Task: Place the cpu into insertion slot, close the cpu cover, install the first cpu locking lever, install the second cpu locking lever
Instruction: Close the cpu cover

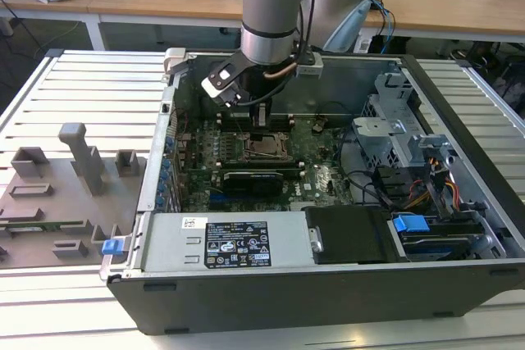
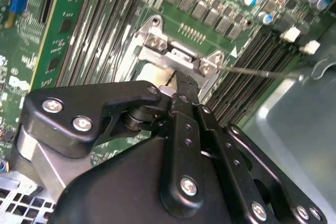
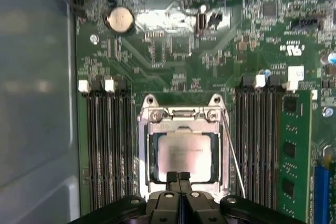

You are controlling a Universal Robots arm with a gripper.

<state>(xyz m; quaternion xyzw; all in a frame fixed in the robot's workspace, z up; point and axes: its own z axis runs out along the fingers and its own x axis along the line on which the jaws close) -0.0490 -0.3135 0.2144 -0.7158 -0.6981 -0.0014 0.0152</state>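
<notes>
Squarely beyond the tips of the gripper (image 3: 178,176), whose fingers are pressed together on nothing, the cpu (image 3: 184,150) sits in the insertion slot (image 3: 153,156), the cpu cover (image 3: 181,128) lying flat around it.

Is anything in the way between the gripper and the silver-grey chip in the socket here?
Nothing visible does. In the first wrist view the black gripper, fingers shut, is at the edge of the flat silver-grey square cpu, framed by the thin steel cpu cover. A thin wire lever runs alongside, clear of both.
</notes>
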